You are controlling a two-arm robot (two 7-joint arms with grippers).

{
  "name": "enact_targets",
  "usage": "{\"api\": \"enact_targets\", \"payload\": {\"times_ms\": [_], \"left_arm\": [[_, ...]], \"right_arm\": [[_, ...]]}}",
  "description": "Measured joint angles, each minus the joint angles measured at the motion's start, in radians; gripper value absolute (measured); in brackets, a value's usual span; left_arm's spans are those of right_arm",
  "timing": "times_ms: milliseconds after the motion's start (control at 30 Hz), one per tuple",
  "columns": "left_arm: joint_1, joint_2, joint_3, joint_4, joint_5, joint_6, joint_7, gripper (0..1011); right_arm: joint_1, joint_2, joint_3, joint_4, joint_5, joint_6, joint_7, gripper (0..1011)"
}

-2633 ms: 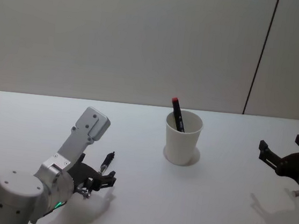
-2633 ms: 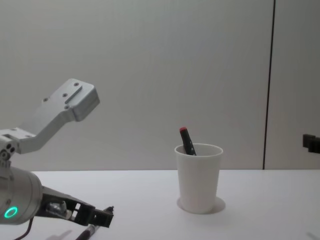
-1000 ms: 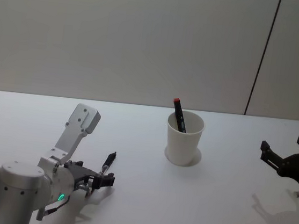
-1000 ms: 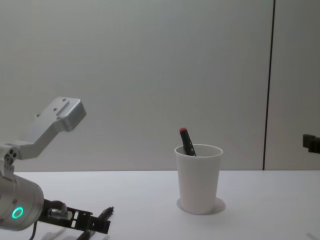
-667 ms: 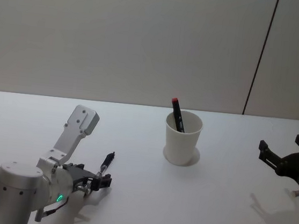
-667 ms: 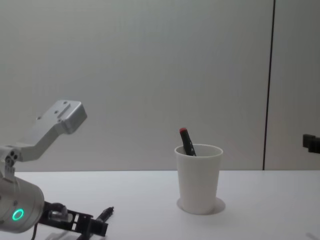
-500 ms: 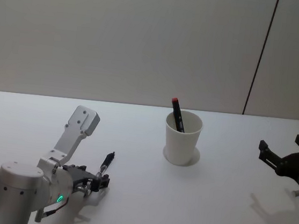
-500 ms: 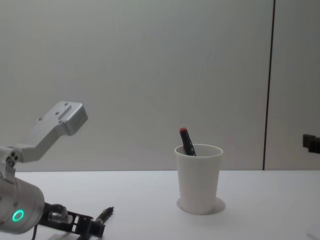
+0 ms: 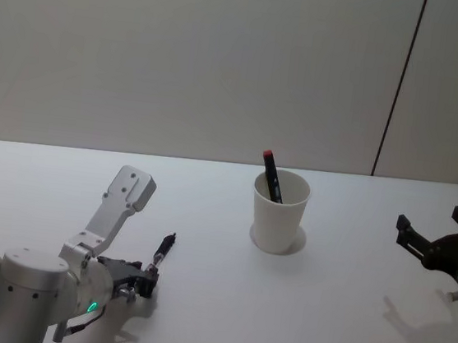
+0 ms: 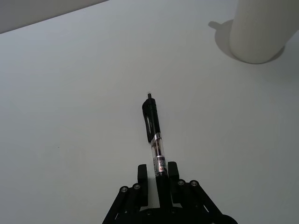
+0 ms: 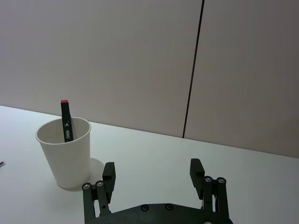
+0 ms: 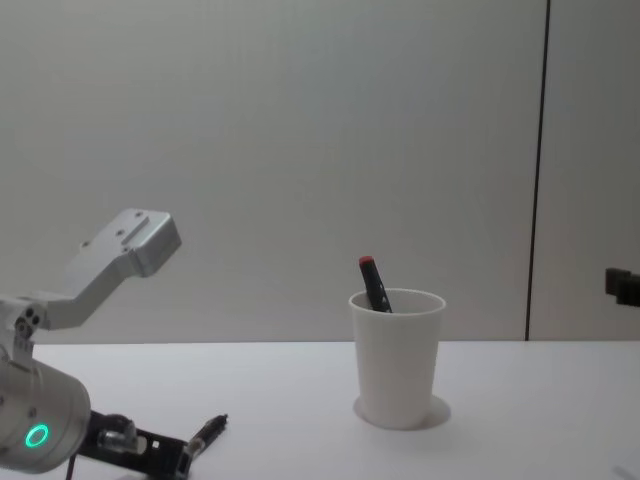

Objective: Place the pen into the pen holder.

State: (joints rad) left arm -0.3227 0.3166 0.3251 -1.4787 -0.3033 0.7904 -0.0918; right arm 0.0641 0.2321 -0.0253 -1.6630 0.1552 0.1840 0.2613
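Note:
A black-and-clear pen lies on the white table, pointing away toward the pen holder, a white paper cup well off to its right. My left gripper sits low at the pen's near end. In the left wrist view its fingers stand on both sides of the pen's clear barrel, still closing on it. The chest view has the pen flat on the table and the pen holder upright. My right gripper hovers open at the far right.
A black marker with a red cap stands tilted inside the cup. The table is bare white between pen and cup. A plain wall with a dark vertical seam rises behind.
My left gripper has slid back along the pen toward its near end, sunk lower, and narrowed its fingers around the barrel. The pen, cup and right arm have stayed put.

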Motion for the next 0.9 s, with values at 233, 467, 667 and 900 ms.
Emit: {"api": "enact_targets", "payload": {"times_ms": [233, 467, 667, 900], "left_arm": [[0.003, 0.002, -0.001, -0.003, 0.004, 0.004, -0.006, 209], [0.008, 0.004, -0.004, -0.006, 0.007, 0.005, -0.012, 142], [0.011, 0.006, -0.008, -0.009, 0.008, 0.001, -0.018, 139], [0.014, 0.010, -0.015, -0.015, 0.009, -0.007, -0.022, 139]], "right_arm": [[0.000, 0.000, 0.000, 0.000, 0.000, 0.000, 0.000, 1002], [0.000, 0.000, 0.000, 0.000, 0.000, 0.000, 0.000, 1002], [0.000, 0.000, 0.000, 0.000, 0.000, 0.000, 0.000, 1001], [0.000, 0.000, 0.000, 0.000, 0.000, 0.000, 0.000, 1001]]}}
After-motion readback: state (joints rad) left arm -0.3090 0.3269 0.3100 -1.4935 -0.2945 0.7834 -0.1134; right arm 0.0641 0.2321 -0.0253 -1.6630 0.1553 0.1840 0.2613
